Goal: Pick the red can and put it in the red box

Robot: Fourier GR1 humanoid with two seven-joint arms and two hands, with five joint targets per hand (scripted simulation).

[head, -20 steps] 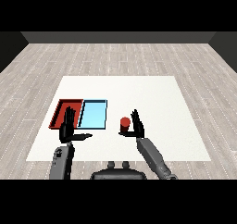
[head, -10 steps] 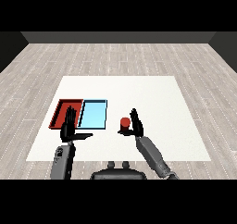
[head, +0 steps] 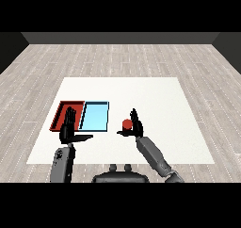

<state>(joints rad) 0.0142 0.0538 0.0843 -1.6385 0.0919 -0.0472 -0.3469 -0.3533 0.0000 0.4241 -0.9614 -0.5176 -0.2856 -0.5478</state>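
Right robot hand [head: 136, 126] sits just beside the red can [head: 126, 124], on the can's right. Its fingers point up and away, straight, and the thumb reaches out low toward the can's base. The hand is spread wide, not wrapped round anything. Whether the palm touches the can's side, I cannot tell; the two read as pressed close together. Its grey forearm runs back down to the lower right.

The can stands upright on the white surface [head: 155, 100], right of both trays and outside them, near the front half of the surface.

Over to the left robot hand [head: 69, 130]: also open, fingers straight and pointing up, thumb sticking out to the right. It holds nothing. It overlaps the near edge of the red tray [head: 63, 110]; how high above the tray it hangs is unclear. Its forearm drops straight down toward the bottom left.

The red tray lies at the left, the blue tray touching its right side. The blue tray sits between the red tray and the can. Around the surface runs a grey plank floor [head: 122, 57].
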